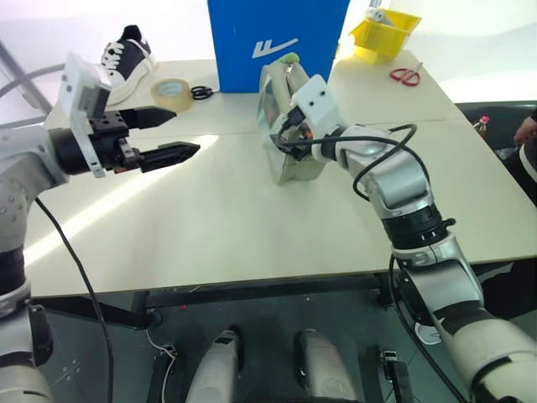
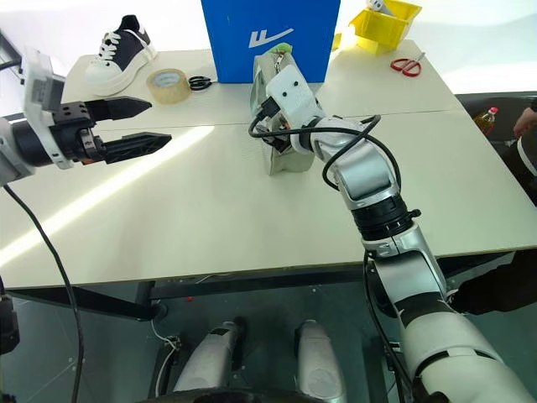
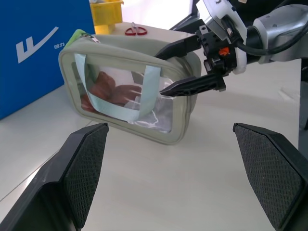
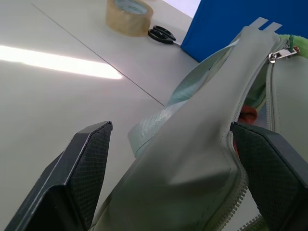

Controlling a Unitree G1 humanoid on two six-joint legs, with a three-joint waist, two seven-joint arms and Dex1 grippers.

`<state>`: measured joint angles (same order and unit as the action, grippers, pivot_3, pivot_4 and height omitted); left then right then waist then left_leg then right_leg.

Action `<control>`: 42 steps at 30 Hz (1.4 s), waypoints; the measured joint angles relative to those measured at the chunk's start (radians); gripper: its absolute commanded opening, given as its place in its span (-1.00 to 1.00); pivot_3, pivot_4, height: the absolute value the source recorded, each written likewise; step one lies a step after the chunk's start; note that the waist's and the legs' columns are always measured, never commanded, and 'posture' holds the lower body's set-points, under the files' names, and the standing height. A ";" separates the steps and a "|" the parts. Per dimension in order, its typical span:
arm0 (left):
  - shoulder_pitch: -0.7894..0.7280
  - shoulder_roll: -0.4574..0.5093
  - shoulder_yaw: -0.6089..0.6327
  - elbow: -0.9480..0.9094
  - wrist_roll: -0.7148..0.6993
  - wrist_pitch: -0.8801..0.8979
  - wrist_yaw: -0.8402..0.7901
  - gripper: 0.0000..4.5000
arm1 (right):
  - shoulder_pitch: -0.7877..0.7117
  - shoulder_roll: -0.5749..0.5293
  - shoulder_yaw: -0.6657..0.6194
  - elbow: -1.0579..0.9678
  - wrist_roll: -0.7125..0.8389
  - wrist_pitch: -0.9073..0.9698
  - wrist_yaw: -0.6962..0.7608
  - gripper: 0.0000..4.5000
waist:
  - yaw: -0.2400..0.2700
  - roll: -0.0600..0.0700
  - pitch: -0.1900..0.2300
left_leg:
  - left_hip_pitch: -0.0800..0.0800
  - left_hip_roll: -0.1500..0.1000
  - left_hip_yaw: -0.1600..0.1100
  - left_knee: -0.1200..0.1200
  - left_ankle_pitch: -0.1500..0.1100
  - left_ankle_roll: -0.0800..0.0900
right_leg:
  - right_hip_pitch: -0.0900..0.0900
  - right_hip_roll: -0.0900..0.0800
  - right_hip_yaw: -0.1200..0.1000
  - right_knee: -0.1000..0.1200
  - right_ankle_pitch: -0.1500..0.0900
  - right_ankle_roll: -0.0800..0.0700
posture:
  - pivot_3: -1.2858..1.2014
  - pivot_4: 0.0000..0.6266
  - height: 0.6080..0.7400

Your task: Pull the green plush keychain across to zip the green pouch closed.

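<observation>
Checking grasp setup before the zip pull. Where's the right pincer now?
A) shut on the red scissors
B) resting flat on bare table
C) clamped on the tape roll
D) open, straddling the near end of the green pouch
D: the right pincer stands open with the green pouch end between its fingers, as the left wrist view also shows.

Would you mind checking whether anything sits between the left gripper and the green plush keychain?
Nothing visible blocks it. The left gripper hangs open over bare table, and the green plush keychain sits at the green pouch's far top end, near the blue box.
</observation>
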<state>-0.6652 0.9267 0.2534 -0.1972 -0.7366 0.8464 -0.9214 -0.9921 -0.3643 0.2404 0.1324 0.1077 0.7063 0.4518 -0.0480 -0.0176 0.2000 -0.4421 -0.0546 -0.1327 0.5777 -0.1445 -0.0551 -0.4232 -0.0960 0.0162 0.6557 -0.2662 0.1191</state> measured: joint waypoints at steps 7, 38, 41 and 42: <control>0.004 0.000 0.007 -0.009 -0.009 -0.001 0.034 1.00 | 0.006 0.018 0.000 0.033 -0.007 -0.047 0.058 -0.94 | 0.002 0.000 0.000 | 0.000 0.000 0.000 0.001 0.000 0.000 | 0.000 0.000 0.000 0.001 0.000 0.000 | 0.03 -0.52 1.00; 0.001 0.050 0.036 0.064 -0.006 -0.013 0.009 1.00 | -0.097 -0.234 -0.041 0.547 -0.047 -0.879 0.779 -0.99 | 0.000 0.000 0.000 | 0.001 0.000 0.000 0.001 0.001 -0.002 | 0.001 0.001 0.002 0.001 0.001 0.001 | 0.03 -0.52 1.00; 0.001 0.050 0.033 0.070 0.001 -0.013 0.001 1.00 | -0.068 -0.246 -0.052 0.503 -0.023 -0.839 0.838 -0.49 | 0.000 0.000 0.000 | 0.001 0.000 0.001 0.001 0.001 -0.002 | 0.001 0.001 0.002 0.001 0.001 0.001 | 0.03 -0.52 1.00; 0.001 0.050 0.033 0.071 0.001 -0.013 0.000 1.00 | -0.061 -0.247 -0.052 0.495 -0.023 -0.831 0.852 -0.28 | 0.000 0.000 0.000 | 0.001 0.000 0.001 0.001 0.001 -0.002 | 0.001 0.001 0.002 0.001 0.001 0.001 | 0.03 -0.52 1.00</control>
<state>-0.6640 0.9771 0.2869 -0.1261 -0.7353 0.8335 -0.9218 -1.0535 -0.6109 0.1883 0.6276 0.0846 -0.1247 1.3039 -0.0482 -0.0176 0.2000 -0.4409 -0.0544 -0.1322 0.5785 -0.1433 -0.0571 -0.4221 -0.0947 0.0178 0.6568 -0.2655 0.1198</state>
